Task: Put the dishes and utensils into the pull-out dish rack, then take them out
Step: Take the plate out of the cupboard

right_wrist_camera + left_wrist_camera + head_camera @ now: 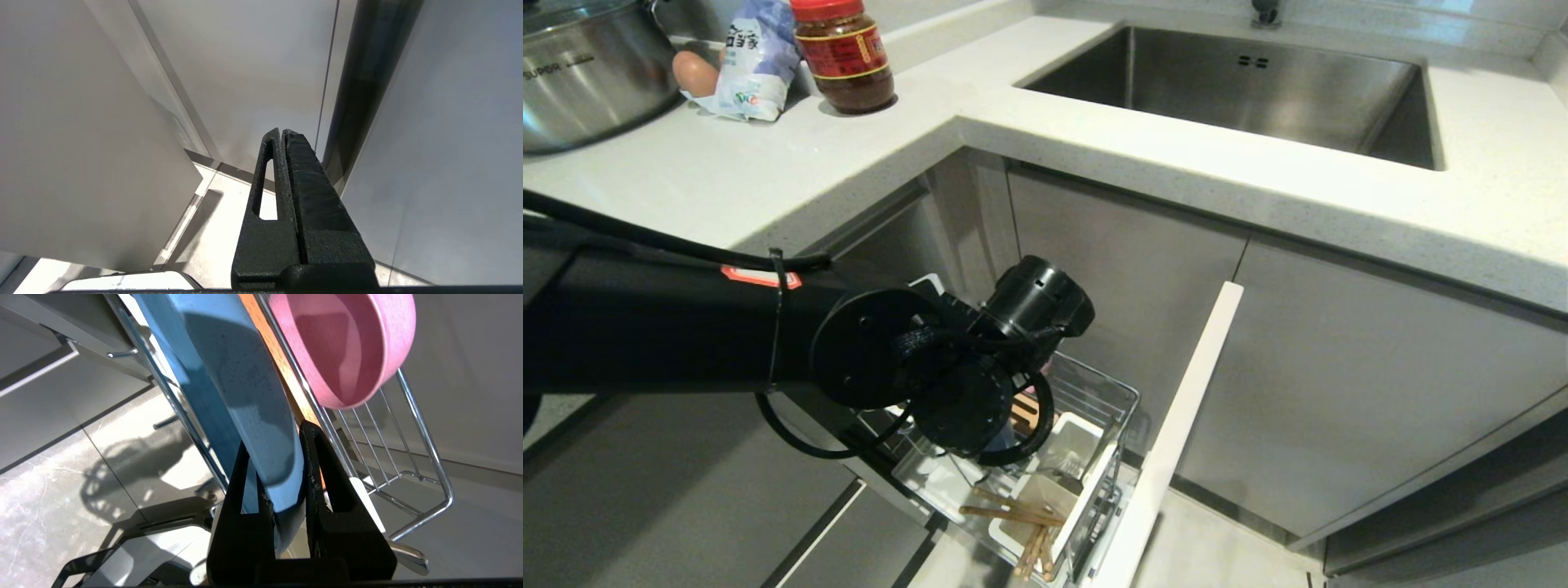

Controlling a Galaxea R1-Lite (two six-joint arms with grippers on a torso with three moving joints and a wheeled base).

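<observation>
Black fingers (245,522) of the left gripper (273,435) pinch the rim of the blue plate (241,375), upright in the pull-out rack (425,457) beside the pink bowl (347,347); chopsticks (1013,514) lie across its white cup (1086,457). Right gripper (282,132) hangs by the cabinets, fingers pressed together; the steel pot (588,73) on the counter reads "SUPOR"

I am seeing my left arm (670,327) showing as a thick matte black tube, wearing an orange-red label, black cables looping around round joint housings. My pincer fingers (245,522) are looking black, grainy, tapered, slotted.
</observation>
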